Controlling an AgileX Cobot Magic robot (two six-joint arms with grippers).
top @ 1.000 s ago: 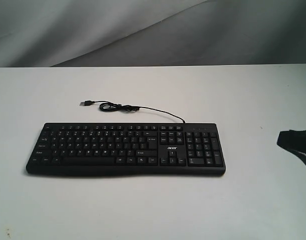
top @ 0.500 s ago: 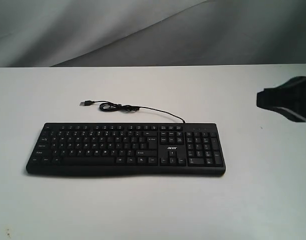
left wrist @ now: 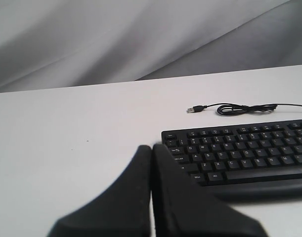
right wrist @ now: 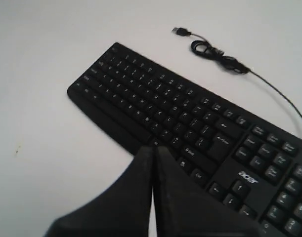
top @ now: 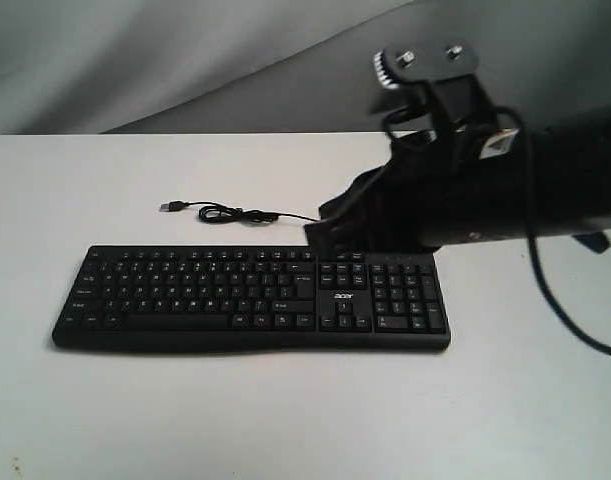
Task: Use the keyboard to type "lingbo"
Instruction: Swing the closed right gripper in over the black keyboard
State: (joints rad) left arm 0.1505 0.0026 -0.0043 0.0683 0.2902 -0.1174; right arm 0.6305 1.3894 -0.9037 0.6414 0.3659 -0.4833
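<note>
- keyboard point(top: 250, 298) lies flat on the white table point(top: 285, 420), long side running across the exterior view, number pad at the right end.
- small "acer" logo point(top: 343, 296) sits just above the arrow keys.
- its thin black cable point(top: 285, 217) leaves the far edge and runs left into a small loose coil on the table beyond the keys. it ends in a usb plug point(top: 171, 206) lying free on the table top.
- my right gripper point(top: 320, 232) comes in from the right side of the exterior view, with the arm crossing above the number pad end. the tip is at the far edge of the keyboard, around the block of keys between the letters and the number pad.
- right fingers are pressed together with nothing between them.
- in the right wrist view the tip overlaps the keys near right shift. i cannot tell whether it touches a key.
- my left gripper point(left wrist: 151, 148) shows only in its own wrist view, with the fingers pressed together and nothing pinched.
- left tip sits by the left end of the keyboard, near the corner with the tab and caps lock keys. it is raised off the table, but its height above the table is not readable.
- grey draped cloth point(top: 185, 60) hangs behind the table.
</note>
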